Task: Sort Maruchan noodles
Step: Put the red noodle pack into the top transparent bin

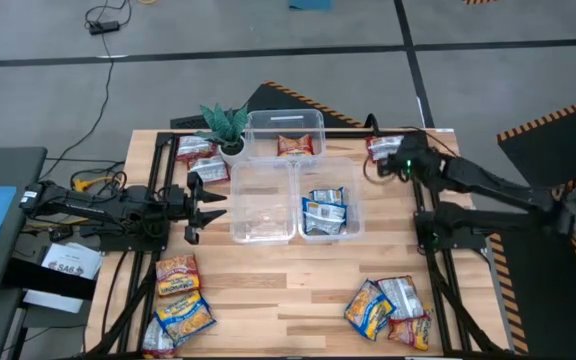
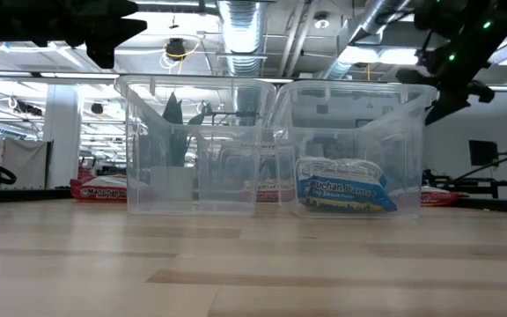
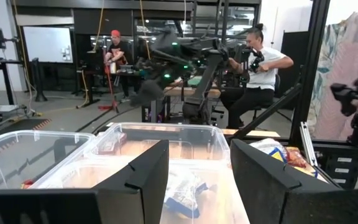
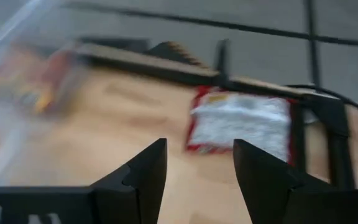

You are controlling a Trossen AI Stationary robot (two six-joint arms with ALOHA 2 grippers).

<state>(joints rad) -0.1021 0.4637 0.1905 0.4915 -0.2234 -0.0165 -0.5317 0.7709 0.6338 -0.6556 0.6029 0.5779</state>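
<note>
The Maruchan noodles lie in groups. Blue-and-silver packets (image 1: 325, 210) fill the near right clear bin (image 1: 353, 228), and one red packet (image 1: 295, 146) lies in the far bin (image 1: 285, 120). Red packets (image 1: 200, 158) lie flat at the far left, yellow ones (image 1: 180, 295) at the near left, and a mixed pile (image 1: 390, 308) at the near right. My right gripper (image 4: 199, 168) hangs open and empty, above and just short of a red-and-silver packet (image 4: 241, 121) lying at the table's far right corner. My left gripper (image 1: 213, 205) waits open, left of the bins.
The near left bin (image 1: 263, 235) holds nothing that I can see. A small green plant (image 1: 225, 125) stands beside the far bin's left side. Black frame rails (image 1: 433, 240) run along both table sides. Bare wood lies near the front middle. People sit beyond the table (image 3: 257, 62).
</note>
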